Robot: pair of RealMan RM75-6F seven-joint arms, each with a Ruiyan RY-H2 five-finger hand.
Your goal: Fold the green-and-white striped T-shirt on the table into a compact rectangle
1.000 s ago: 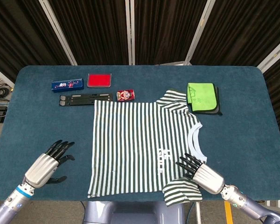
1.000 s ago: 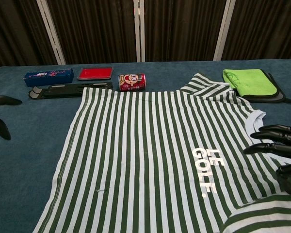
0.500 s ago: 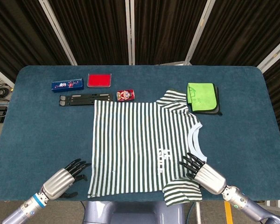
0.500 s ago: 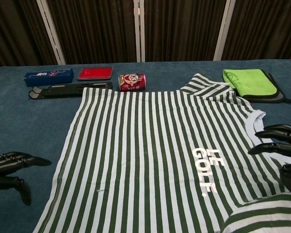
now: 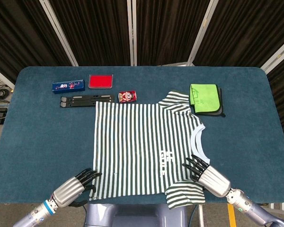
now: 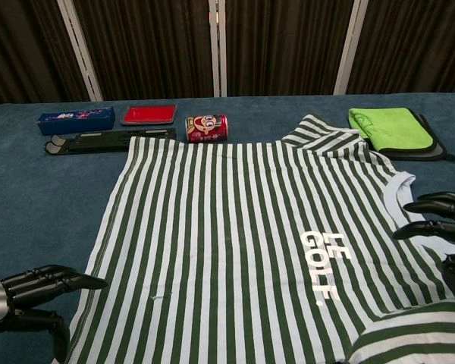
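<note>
Head view
Shirt: your green-and-white striped cotton T-shirt (image 5: 144,144) lies spread flat on the dark blue felt tabletop (image 5: 42,127), collar to the right, white lettering near that end.
Near sleeve: it sticks out from the shirt body over the table's front edge.
Left robot hand: your left robot hand (image 5: 73,189) sits at the shirt's front left corner, dark fingers (image 5: 89,176) apart and reaching to the hem; it holds nothing.
Right robot hand: your right robot hand (image 5: 206,176) hovers just above the shirt below the collar, fingers spread and slightly bent, nothing grasped.
Behind the shirt: a red drink can (image 5: 127,96) lying on its side, just past the far edge; a black folding stand (image 5: 87,100) left of the can; a flat red box (image 5: 100,81) and a long blue box (image 5: 67,86) further back.
Right of the far sleeve: a folded lime-green cloth (image 5: 204,99) on a dark one.

Chest view
Shirt: it fills the foreground, with "LE GOLF" readable.
Left robot hand: fingertips (image 6: 91,283) lie just at the shirt's left edge; you cannot tell whether they touch.
Right robot hand: only the fingers (image 6: 432,227) show, apart, over the collar area.
</note>
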